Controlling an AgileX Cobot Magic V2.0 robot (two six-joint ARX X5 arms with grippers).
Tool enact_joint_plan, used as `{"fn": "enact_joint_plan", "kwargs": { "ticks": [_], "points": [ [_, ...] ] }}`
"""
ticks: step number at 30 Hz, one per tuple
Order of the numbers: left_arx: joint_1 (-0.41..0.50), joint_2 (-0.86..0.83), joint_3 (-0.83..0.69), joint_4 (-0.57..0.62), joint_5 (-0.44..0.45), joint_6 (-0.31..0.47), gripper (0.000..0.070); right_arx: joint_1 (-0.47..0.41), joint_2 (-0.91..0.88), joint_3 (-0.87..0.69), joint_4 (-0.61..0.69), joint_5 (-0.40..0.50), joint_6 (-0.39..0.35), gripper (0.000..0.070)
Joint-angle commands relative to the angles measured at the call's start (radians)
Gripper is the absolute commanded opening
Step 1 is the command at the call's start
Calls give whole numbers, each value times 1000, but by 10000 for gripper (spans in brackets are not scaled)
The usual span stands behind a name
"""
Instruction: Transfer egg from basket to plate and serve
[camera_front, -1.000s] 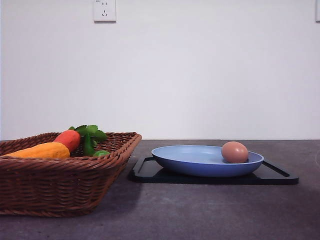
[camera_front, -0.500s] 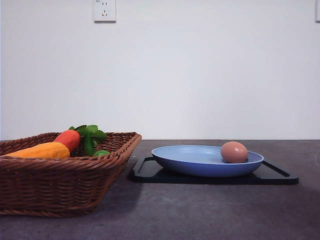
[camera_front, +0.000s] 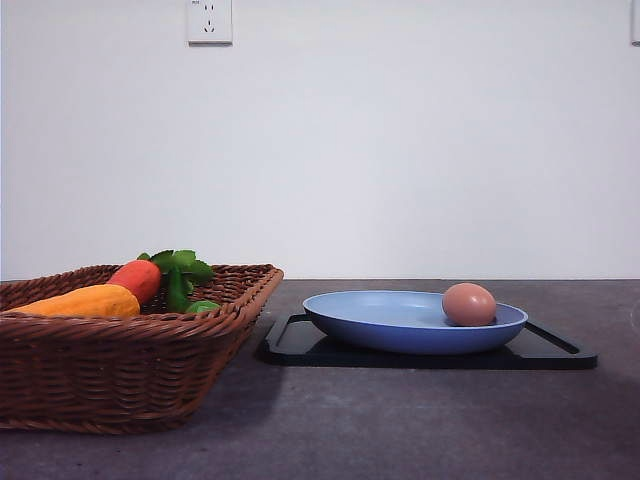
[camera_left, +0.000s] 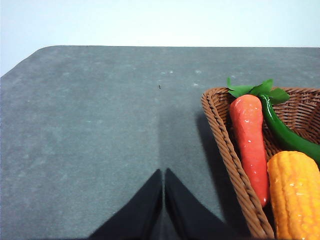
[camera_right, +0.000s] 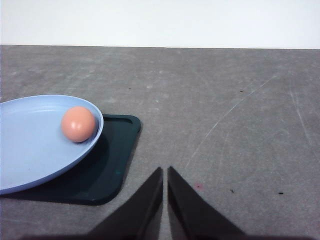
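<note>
The light brown egg lies in the light blue plate, near its right rim; the right wrist view has the egg at the plate's edge. The dark wicker basket stands to the left of the plate. My left gripper is shut and empty over bare table beside the basket's rim. My right gripper is shut and empty too, over bare table to the right of the plate.
The plate rests on a flat black tray. In the basket lie an orange carrot with green leaves, a yellow corn cob and a green pepper. A white wall stands behind the grey table.
</note>
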Motion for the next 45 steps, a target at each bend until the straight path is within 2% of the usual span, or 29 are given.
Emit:
{"fn": "enact_joint_plan", "kwargs": {
  "ticks": [1, 45],
  "points": [
    [1, -2, -15, -6, -3, -1, 0, 1, -2, -6, 9, 0, 10, 0],
    [1, -2, -15, -6, -3, -1, 0, 1, -2, -6, 9, 0, 10, 0]
  ]
}}
